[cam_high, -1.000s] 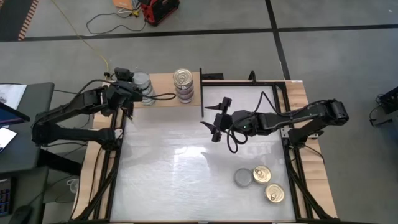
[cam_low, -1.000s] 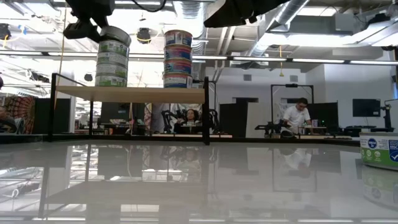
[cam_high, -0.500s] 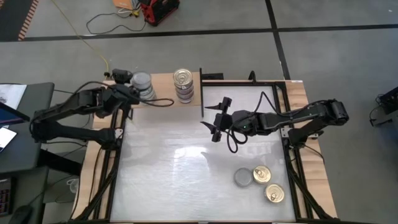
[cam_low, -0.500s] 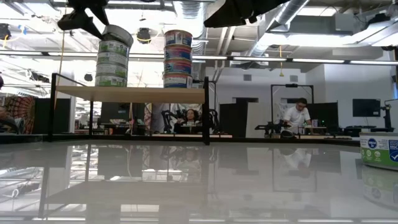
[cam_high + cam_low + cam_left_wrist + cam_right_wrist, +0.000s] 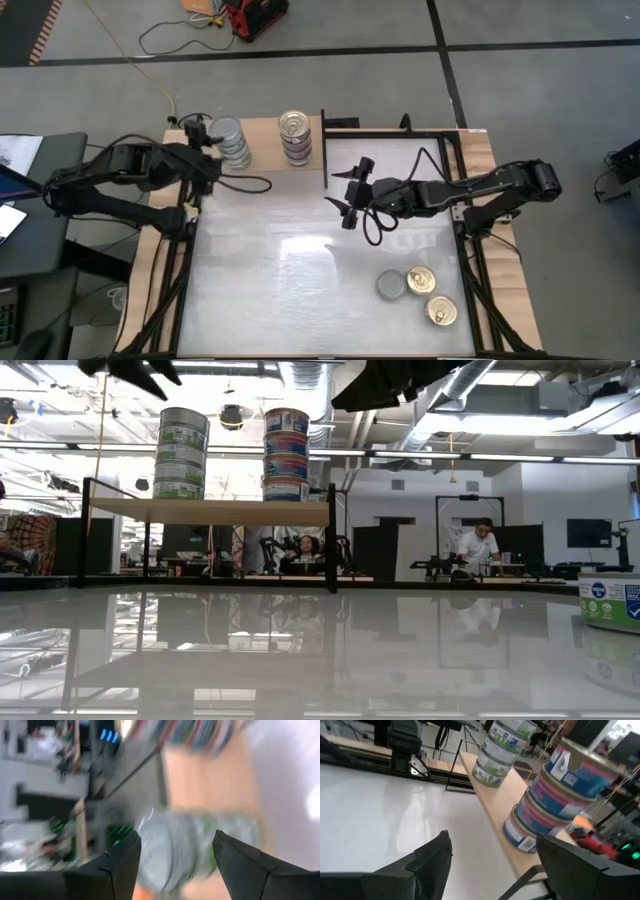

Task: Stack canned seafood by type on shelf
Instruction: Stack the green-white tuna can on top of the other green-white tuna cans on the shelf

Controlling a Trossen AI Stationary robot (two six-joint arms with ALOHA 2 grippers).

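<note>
White worktop [image 5: 300, 270], wooden shelf [image 5: 262, 160] at far edge: two tin stacks on it, green-label [image 5: 181, 455] and pink-label [image 5: 286, 455]. Three loose tins [image 5: 417, 293] near right front. Probably rigid, dense, slick; best gripped across the round sidewall. Left claw [image 5: 197, 133] wide, empty, just beside green stack. Right claw [image 5: 348, 196] wide, empty, mid-worktop.

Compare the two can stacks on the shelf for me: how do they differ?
The left stack has green-and-white labels and a plain silver-grey lid; the right stack has pink-and-blue labels and a gold pull-tab lid. The left stack sits near the shelf's open end, the right stack beside the dark upright panel. Both stand free, about equally tall.
</note>
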